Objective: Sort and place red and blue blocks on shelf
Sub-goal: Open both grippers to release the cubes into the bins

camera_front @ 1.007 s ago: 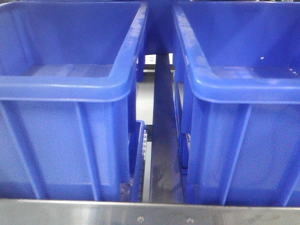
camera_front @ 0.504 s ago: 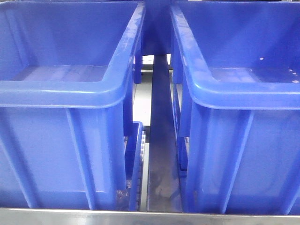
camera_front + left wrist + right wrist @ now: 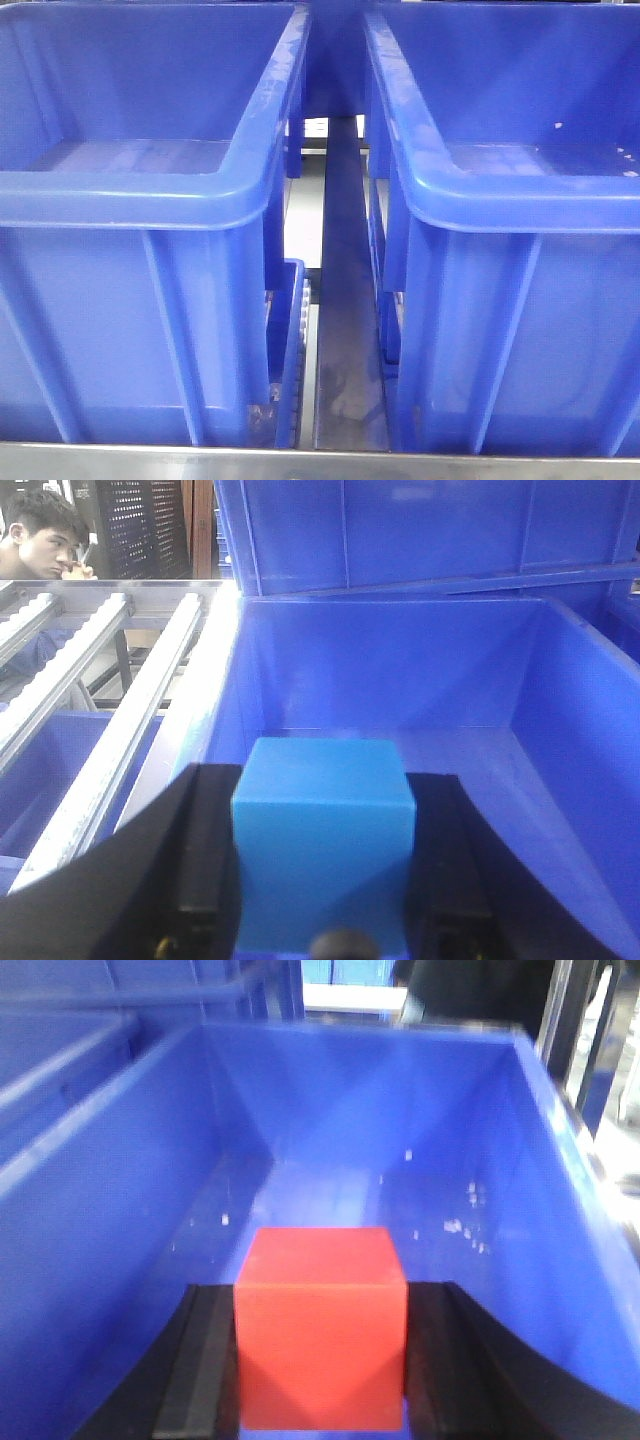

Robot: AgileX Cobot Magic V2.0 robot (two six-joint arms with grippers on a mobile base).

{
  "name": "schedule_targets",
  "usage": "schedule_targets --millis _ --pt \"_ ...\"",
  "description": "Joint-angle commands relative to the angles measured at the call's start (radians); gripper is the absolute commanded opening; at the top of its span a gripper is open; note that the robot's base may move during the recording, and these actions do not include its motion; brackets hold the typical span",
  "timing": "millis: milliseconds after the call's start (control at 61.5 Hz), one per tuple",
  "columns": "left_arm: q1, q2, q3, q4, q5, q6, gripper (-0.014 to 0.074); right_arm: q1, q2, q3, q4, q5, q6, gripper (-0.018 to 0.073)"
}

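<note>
My left gripper [image 3: 322, 855] is shut on the blue block [image 3: 323, 842], a plain mid-blue cube held between its black fingers [image 3: 208, 855] above the inside of a large blue bin [image 3: 400, 670]. The red block [image 3: 320, 1325] is clamped the same way in my right gripper [image 3: 320, 1345], hanging over the floor of another blue bin [image 3: 330, 1130]. The shelf shows as steel rails with white roller tracks [image 3: 130, 730] left of the left bin, and as a steel bar [image 3: 300, 462] along the bottom of the front view. Neither gripper appears in the front view.
Two big blue bins [image 3: 150, 190] [image 3: 510, 190] fill the front view, with a narrow metal channel [image 3: 345, 340] between them. Another blue bin [image 3: 420, 530] sits tilted behind the left one. A person [image 3: 40, 540] is at the far left beyond the rails.
In the front view the bins have shifted slightly lower and closer since a second ago, then held still. The steel bar at the bottom shows less.
</note>
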Motion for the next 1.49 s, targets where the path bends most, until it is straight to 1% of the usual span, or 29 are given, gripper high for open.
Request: schedule_targets --millis 0,81,162,260,374,487,552,634,715,747,877,975,1170,1332,1414,1479 --pt "0.001 0.01 -0.028 -0.01 -0.094 0.001 0.0124 -0.008 0.01 -0.026 -0.012 -0.099 -0.006 0.0052" --pt "0.001 0.01 -0.028 -0.068 -0.093 0.001 0.0124 -0.008 0.012 -0.026 -0.012 -0.102 -0.006 0.0052" --pt "-0.007 0.022 -0.028 -0.073 -0.086 0.001 0.0125 -0.008 0.024 -0.03 -0.012 -0.104 -0.006 0.0052" --pt "-0.04 0.042 -0.034 -0.073 -0.083 0.019 0.0125 -0.008 0.063 -0.045 -0.012 -0.105 -0.007 0.0052" --pt "-0.113 0.085 -0.059 -0.073 -0.083 0.086 0.0125 -0.008 0.141 -0.077 -0.012 -0.122 -0.008 0.0052" --pt "-0.205 0.149 -0.076 -0.073 -0.118 0.093 0.0125 -0.006 0.238 -0.098 -0.012 -0.197 -0.008 0.0052" --pt "-0.253 0.187 -0.076 -0.073 -0.154 0.093 0.0124 -0.005 0.286 -0.105 -0.012 -0.244 -0.008 0.0052" --pt "-0.309 0.242 -0.076 -0.071 -0.225 0.096 0.0124 0.008 0.344 -0.116 -0.012 -0.285 -0.008 0.0052" --pt "-0.343 0.295 -0.076 -0.062 -0.298 0.096 0.0125 0.043 0.393 -0.13 -0.012 -0.308 -0.008 0.0052" --pt "-0.353 0.324 -0.076 -0.062 -0.338 0.096 0.0125 0.067 0.421 -0.138 -0.028 -0.318 -0.008 0.0052" --pt "-0.353 0.415 -0.076 -0.062 -0.438 0.096 0.0124 0.141 0.504 -0.141 -0.088 -0.363 -0.008 0.0052" --pt "-0.352 0.489 -0.076 -0.062 -0.485 0.096 0.0125 0.171 0.568 -0.141 -0.091 -0.398 -0.008 0.0052" --pt "-0.352 0.592 -0.076 -0.062 -0.563 0.096 0.0124 0.175 0.633 -0.141 -0.091 -0.479 -0.008 0.0052" --pt "-0.352 0.616 -0.076 -0.062 -0.57 0.096 0.0125 0.175 0.633 -0.141 -0.089 -0.491 -0.007 0.0053" --pt "-0.352 0.617 -0.076 -0.062 -0.57 0.096 0.0125 0.175 0.633 -0.141 -0.077 -0.483 -0.007 0.0084" --pt "-0.352 0.617 -0.076 -0.062 -0.57 0.096 0.0128 0.175 0.633 -0.141 -0.039 -0.482 -0.007 0.0133"
